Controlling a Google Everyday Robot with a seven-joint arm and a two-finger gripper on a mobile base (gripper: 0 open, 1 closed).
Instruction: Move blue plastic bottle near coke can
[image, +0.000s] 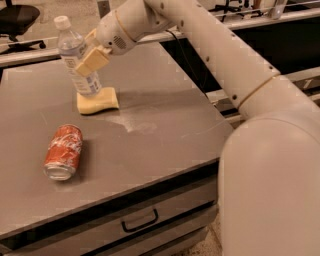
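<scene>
The blue plastic bottle, clear with a white cap and white label, is held tilted above the grey table, its base just over the yellow sponge. My gripper is shut on the bottle's middle, its tan fingers clamped across the label. The coke can lies on its side near the table's front left, well below and in front of the bottle.
A yellow sponge lies on the table behind the can, under the bottle's base. A drawer with a black handle is below the front edge. A black office chair stands at the far left.
</scene>
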